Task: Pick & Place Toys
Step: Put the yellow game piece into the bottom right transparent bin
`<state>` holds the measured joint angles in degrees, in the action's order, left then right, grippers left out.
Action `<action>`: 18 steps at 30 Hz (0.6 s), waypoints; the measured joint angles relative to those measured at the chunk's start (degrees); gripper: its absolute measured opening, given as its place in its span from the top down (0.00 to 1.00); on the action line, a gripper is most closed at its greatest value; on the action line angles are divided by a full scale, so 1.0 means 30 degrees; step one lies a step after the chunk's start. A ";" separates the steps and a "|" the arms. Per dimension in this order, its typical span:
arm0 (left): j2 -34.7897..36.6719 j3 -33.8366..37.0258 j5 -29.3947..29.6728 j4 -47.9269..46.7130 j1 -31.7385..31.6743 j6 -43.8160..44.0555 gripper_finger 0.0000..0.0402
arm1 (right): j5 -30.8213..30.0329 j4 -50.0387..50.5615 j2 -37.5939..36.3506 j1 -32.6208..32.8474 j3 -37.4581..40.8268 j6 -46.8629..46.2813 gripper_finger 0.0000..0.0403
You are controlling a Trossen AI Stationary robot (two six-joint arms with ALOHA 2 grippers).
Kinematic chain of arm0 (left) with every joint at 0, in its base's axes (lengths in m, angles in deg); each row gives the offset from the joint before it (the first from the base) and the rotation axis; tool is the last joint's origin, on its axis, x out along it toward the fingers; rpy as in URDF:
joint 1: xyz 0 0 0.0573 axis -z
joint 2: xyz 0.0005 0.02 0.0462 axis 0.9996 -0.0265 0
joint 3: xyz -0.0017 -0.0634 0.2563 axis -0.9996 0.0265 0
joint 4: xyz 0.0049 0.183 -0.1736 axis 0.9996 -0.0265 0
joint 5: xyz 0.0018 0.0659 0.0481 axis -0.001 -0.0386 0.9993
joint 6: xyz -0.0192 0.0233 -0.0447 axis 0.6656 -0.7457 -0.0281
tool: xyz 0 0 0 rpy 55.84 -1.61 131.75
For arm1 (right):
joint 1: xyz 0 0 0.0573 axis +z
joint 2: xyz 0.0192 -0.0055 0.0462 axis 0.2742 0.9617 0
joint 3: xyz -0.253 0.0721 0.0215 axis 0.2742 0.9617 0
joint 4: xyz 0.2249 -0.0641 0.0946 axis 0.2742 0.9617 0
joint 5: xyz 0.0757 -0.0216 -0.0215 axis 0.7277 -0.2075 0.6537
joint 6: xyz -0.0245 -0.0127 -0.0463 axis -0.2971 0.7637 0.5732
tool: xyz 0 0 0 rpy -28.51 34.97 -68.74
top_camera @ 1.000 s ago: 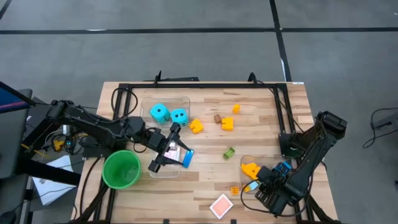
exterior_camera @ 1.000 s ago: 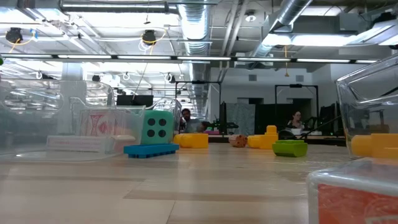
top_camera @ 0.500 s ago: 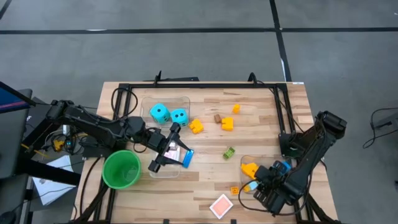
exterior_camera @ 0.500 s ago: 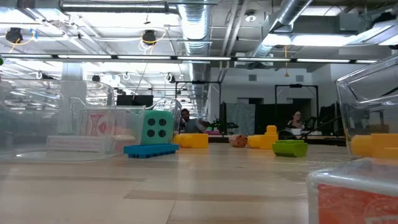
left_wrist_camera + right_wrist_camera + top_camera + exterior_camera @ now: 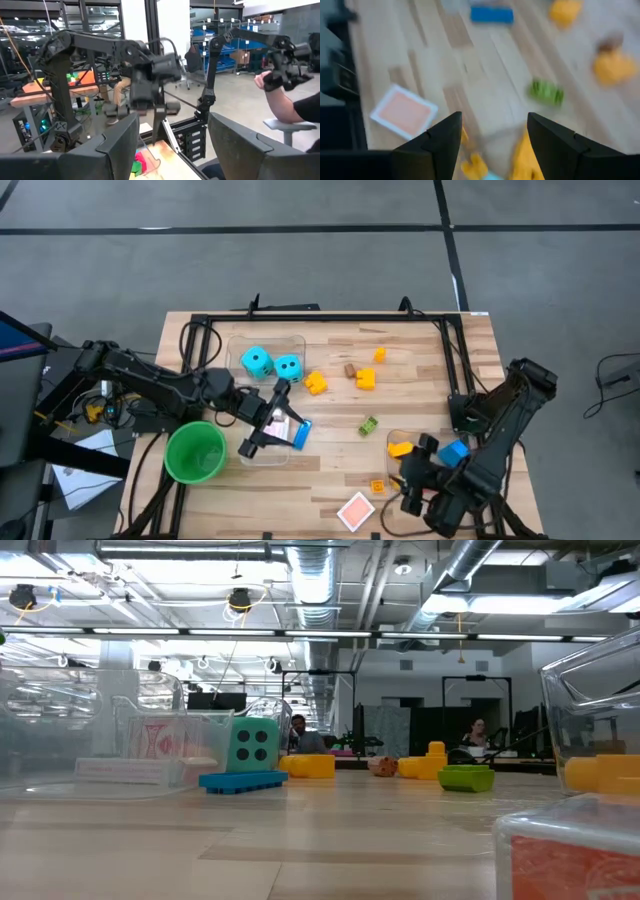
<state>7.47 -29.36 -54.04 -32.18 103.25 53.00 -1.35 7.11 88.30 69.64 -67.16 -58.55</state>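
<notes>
high view: the right gripper [image 5: 412,480] hangs with fingers spread and empty near the bench's [image 5: 420,390] front right corner, beside the clear plastic bin [image 5: 425,452] holding a yellow plastic brick [image 5: 400,448] and a small blue plastic brick [image 5: 453,451]. a red-and-white playing card [image 5: 355,509] lies at the front edge. the left gripper [image 5: 264,419] sits over another clear bin [image 5: 268,442] by the green cup [image 5: 195,452], fingers apart. two cyan foam dice [image 5: 257,361] rest toward the back left.

low view: one die [image 5: 252,745] stands behind a flat blue brick [image 5: 242,781].

right wrist view: open fingers [image 5: 437,145] frame the card [image 5: 403,111] and a green brick [image 5: 546,92].

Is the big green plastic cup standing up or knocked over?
Standing up. The high view looks straight down into the green plastic cup's round open mouth.
</notes>
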 joint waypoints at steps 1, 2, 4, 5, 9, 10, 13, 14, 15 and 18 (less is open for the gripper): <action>0.0000 0.0000 0.0001 -0.0109 0.0091 -0.0075 0.42 | -0.0656 -0.0191 -0.0001 0.0064 -0.0240 0.0646 0.46; 0.0000 0.0000 0.0006 -0.0219 0.0178 -0.0202 0.42 | -0.1259 -0.0281 -0.0001 0.0129 -0.0470 0.1080 0.46; 0.0000 0.0000 0.0022 -0.0382 0.0399 -0.0552 0.42 | -0.2548 -0.0180 -0.0001 0.0224 -0.0863 0.1542 0.46; 0.0000 0.0000 0.0021 -0.0472 0.0544 -0.0710 0.42 | -0.3139 -0.0131 -0.0003 0.0230 -0.0987 0.1637 0.46; 0.0000 0.0000 0.0004 -0.0519 0.1039 -0.0972 0.42 | -0.5398 0.0138 -0.0008 0.0073 -0.1073 0.1856 0.43; 0.0000 0.0000 0.0005 -0.0512 0.1120 -0.0972 0.42 | -0.5755 0.0361 -0.0008 -0.0055 -0.1073 0.1626 0.42; 0.0000 0.0000 0.0000 -0.0512 0.1243 -0.0972 0.42 | -0.5946 0.1482 -0.0008 -0.0692 -0.1000 0.0252 0.36; 0.0000 0.0000 0.0000 -0.0505 0.1249 -0.0972 0.42 | -0.5979 0.1825 -0.0008 -0.0978 -0.0867 -0.0337 0.34; 0.0000 0.0000 0.0003 -0.0510 0.1249 -0.0972 0.42 | -0.5993 0.2191 -0.0008 -0.1296 -0.0700 -0.0954 0.32; 0.0000 0.0000 0.0007 -0.0501 0.1249 -0.0976 0.42 | -0.5994 0.3399 -0.0007 -0.2391 -0.0192 -0.3016 0.26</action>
<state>7.47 -29.36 -54.02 -33.68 107.00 50.07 -19.33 17.30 88.28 62.46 -67.74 -67.60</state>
